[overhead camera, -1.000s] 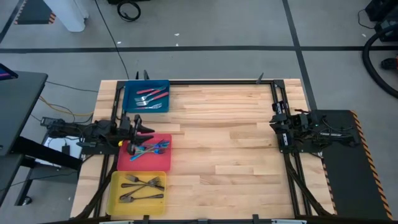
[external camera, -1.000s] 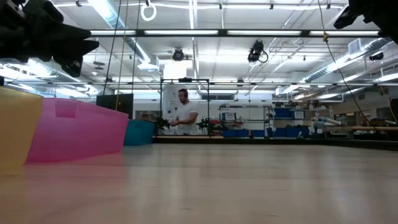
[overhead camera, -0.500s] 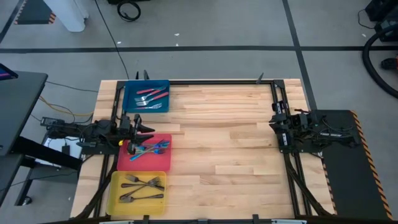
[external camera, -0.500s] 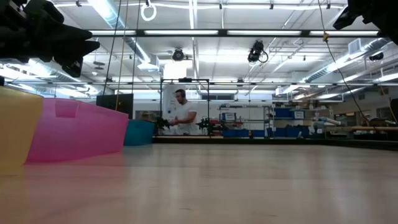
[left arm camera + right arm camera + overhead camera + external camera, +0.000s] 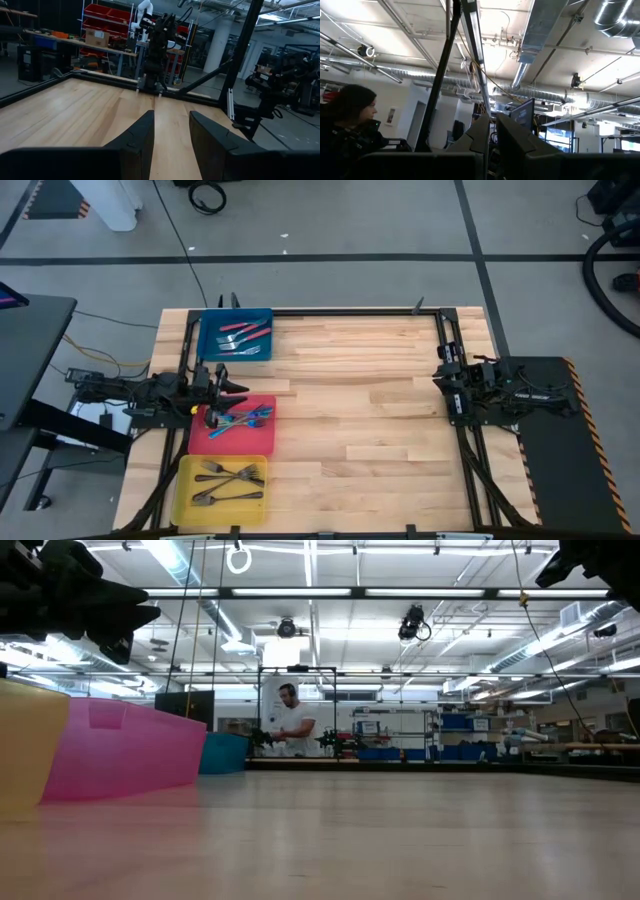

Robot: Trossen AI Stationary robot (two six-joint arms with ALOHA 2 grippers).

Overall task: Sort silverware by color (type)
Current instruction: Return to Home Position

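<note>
With the silverware (image 5: 241,420) lying sorted in the blue tray (image 5: 207,342), red tray (image 5: 200,443) and yellow tray (image 5: 186,492), we fear the left gripper (image 5: 240,387), jaws apart and empty, clips the red tray's rim if it folds home low; the right gripper (image 5: 441,380) waits opposite, jaws nearly together.

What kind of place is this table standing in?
Most likely a robotics lab in an industrial hall: bare ceiling ducts overhead, stacked red bins along a wall, and a person standing far off among other equipment.
</note>
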